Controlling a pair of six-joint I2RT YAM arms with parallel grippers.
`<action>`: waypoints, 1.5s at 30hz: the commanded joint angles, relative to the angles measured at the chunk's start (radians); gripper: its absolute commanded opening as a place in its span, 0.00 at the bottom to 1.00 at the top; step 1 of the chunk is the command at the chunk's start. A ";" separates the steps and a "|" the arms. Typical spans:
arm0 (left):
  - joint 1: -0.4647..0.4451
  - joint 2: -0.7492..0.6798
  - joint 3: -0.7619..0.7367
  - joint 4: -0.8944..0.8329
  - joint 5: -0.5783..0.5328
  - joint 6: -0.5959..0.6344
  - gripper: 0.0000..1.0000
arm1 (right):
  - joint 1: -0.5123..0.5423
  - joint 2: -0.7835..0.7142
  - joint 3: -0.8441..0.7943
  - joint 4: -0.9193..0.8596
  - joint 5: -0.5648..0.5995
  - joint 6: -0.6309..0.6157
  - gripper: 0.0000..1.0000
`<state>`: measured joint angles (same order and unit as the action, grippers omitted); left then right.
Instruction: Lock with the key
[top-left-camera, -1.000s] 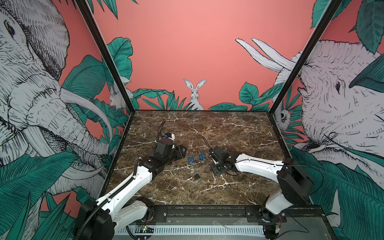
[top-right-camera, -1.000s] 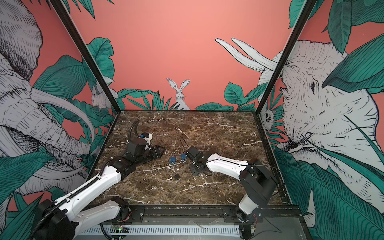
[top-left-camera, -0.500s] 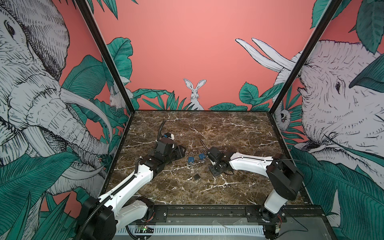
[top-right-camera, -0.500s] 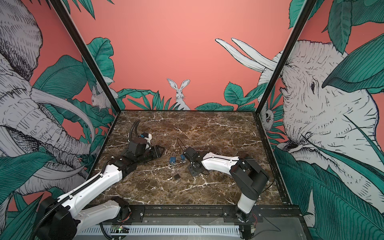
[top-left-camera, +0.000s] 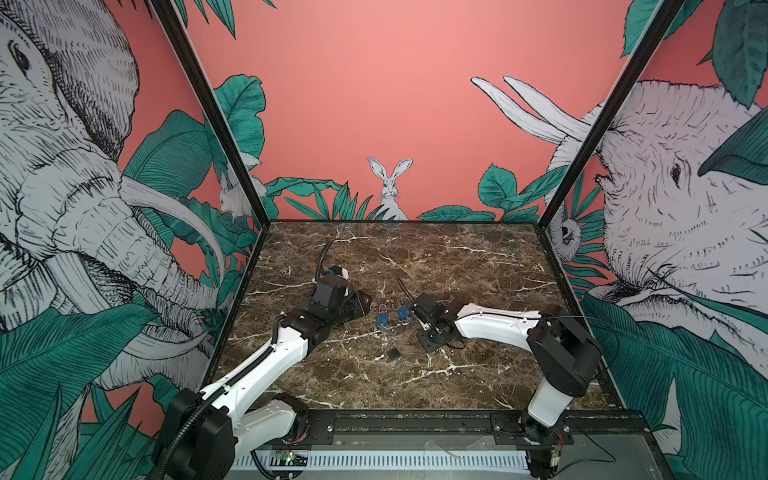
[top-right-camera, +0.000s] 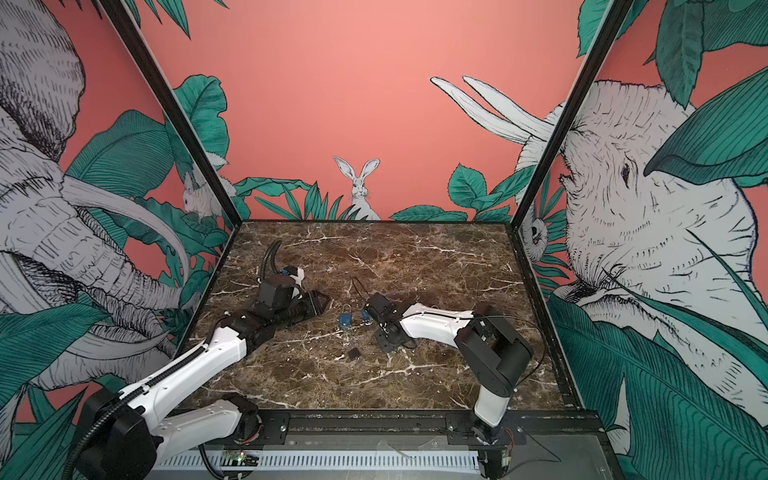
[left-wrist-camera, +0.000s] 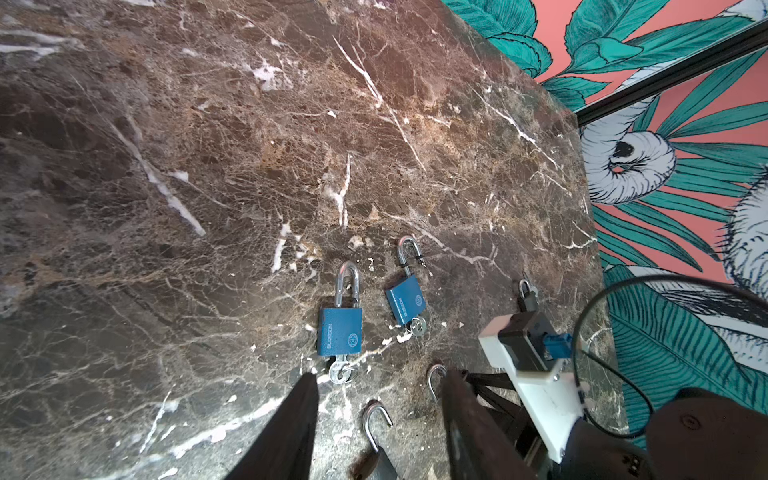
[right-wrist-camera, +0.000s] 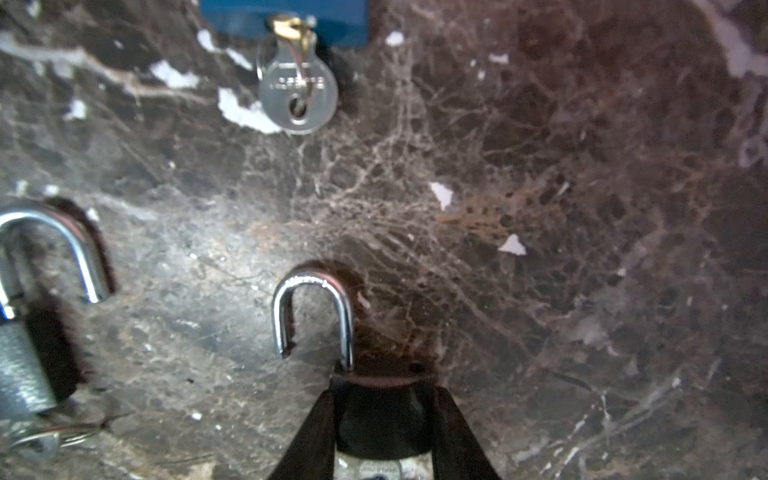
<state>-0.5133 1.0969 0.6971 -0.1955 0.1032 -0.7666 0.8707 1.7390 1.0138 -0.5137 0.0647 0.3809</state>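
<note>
Two blue padlocks (top-left-camera: 382, 320) (top-left-camera: 403, 312) lie mid-table, each with a silver key (left-wrist-camera: 343, 372) (left-wrist-camera: 417, 326) in its base. The left one's shackle is down, the right one's (left-wrist-camera: 405, 300) is raised. My right gripper (right-wrist-camera: 382, 386) is shut on the body of a black padlock (right-wrist-camera: 382, 419) whose shackle (right-wrist-camera: 311, 316) stands open. It sits low on the table beside the right blue padlock (top-right-camera: 365, 316). A second black padlock (top-left-camera: 394, 354) with an open shackle lies nearer the front. My left gripper (left-wrist-camera: 380, 374) is open and holds nothing, left of the blue padlocks (top-left-camera: 361, 301).
The brown marble table (top-left-camera: 457, 257) is walled by printed panels at the left, back and right. A black rail (top-left-camera: 415, 424) runs along its front edge. A key ring (right-wrist-camera: 41, 440) lies by the loose black padlock.
The right arm has come down toward the table, and its jaws have narrowed onto the black padlock. The left arm has not moved.
</note>
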 joint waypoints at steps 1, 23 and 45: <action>0.009 -0.008 -0.002 0.019 0.002 0.000 0.51 | 0.010 0.053 0.000 -0.003 0.029 0.009 0.33; 0.011 0.050 0.033 0.046 0.222 0.133 0.45 | 0.022 -0.191 0.123 -0.122 -0.006 0.015 0.13; -0.080 0.238 0.036 0.355 0.588 0.034 0.43 | 0.021 -0.279 0.169 -0.111 -0.068 0.050 0.12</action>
<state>-0.5777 1.3361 0.7063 0.1192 0.6590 -0.7258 0.8886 1.4891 1.1545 -0.6472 0.0059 0.4187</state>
